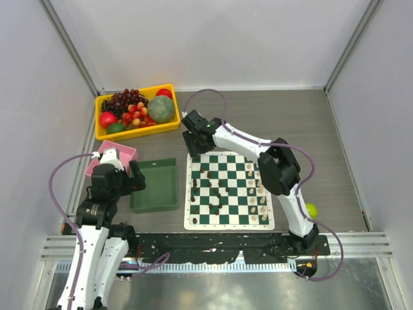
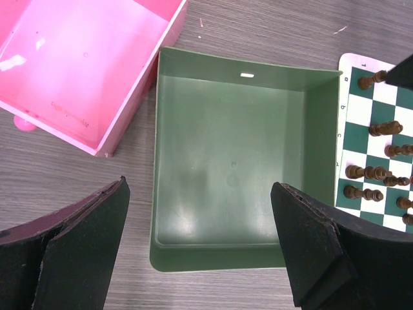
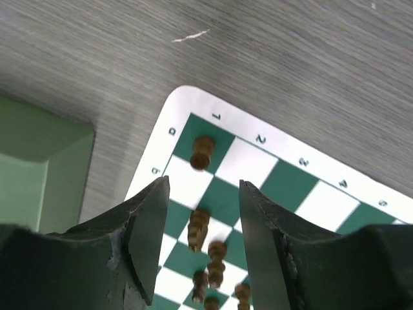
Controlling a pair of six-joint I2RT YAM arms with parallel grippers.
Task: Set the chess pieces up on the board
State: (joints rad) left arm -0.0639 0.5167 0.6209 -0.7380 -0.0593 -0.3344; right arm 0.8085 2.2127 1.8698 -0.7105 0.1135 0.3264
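The board (image 1: 230,224) lies flat in front of the right arm. Several dark pieces (image 1: 210,190) stand scattered over its left half, and cream pieces (image 1: 256,194) stand in columns along its right side. My right gripper (image 1: 193,148) is open and empty above the board's far left corner. In the right wrist view its fingers (image 3: 145,226) frame a dark piece (image 3: 198,229), with another dark piece (image 3: 202,152) on the corner square of the board (image 3: 284,184). My left gripper (image 2: 200,187) is open and empty above the left edge of the green tray (image 2: 232,161).
The green tray (image 1: 155,186) lies left of the board, with a pink tray (image 1: 113,155) behind it. A yellow tray of fruit (image 1: 135,111) stands at the back left. A yellow-green ball (image 1: 312,210) lies right of the board.
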